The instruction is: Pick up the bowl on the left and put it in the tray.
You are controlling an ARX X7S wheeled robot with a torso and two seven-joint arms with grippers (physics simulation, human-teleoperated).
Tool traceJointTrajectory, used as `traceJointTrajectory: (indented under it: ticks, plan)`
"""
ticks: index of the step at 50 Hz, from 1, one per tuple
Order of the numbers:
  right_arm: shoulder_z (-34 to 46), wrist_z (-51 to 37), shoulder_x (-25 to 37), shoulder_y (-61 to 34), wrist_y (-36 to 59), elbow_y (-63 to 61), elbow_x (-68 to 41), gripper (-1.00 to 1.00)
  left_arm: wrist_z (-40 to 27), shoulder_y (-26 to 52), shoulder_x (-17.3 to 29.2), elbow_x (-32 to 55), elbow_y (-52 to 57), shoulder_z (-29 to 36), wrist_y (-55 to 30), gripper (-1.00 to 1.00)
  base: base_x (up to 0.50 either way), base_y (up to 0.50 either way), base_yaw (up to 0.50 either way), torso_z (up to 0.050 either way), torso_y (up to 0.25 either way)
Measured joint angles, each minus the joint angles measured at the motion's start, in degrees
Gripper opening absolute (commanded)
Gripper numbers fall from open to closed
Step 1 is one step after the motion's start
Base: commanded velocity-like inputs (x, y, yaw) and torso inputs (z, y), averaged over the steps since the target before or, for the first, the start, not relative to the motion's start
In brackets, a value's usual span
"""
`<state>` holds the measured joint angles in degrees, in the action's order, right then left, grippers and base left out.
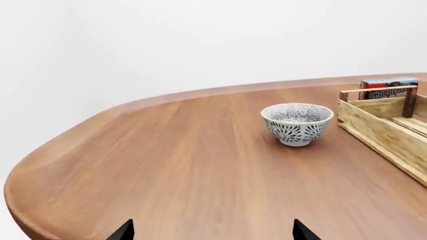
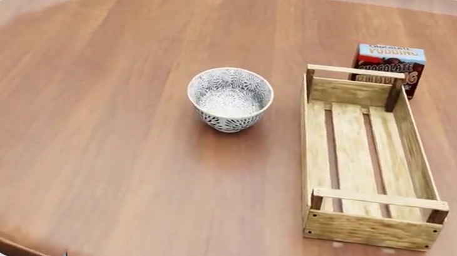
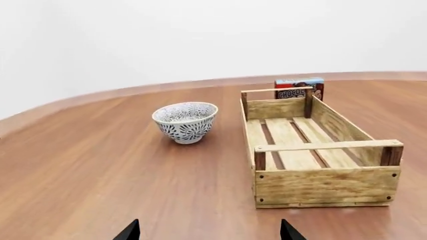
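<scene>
Approach step, nothing grasped yet: the small round ceramic bowl with grey-black floral pattern (image 2: 229, 98) stands upright at centre frame of the head view, just beside but apart from the long light-wood slatted tray (image 2: 367, 155), which holds nothing. Both claws are spread — the left gripper (image 1: 212, 231) and right gripper (image 3: 209, 231) show only dark fingertips at the lower edge — so the next move, in my judgement, calls for the left arm to advance on the bowl's rim. The surface is a rounded brown wooden table (image 2: 86, 120), a chocolate pudding box (image 2: 390, 65) at upper right behind the tray — plain white surroundings.
</scene>
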<state>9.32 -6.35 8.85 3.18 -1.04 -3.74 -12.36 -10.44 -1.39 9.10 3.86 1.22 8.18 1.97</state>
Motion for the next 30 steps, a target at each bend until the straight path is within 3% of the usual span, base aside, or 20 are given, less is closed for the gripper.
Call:
traceJointTrajectory:
  ticks: [30]
  plan:
    - [1.3, -0.1, 1.4, 0.2, -1.0, -0.4, -2.2, 1.00, -1.4, 0.2, 1.1, 1.1, -0.4, 1.2, 0.6, 1.00, 0.50, 0.00, 0.00, 0.000, 0.000]
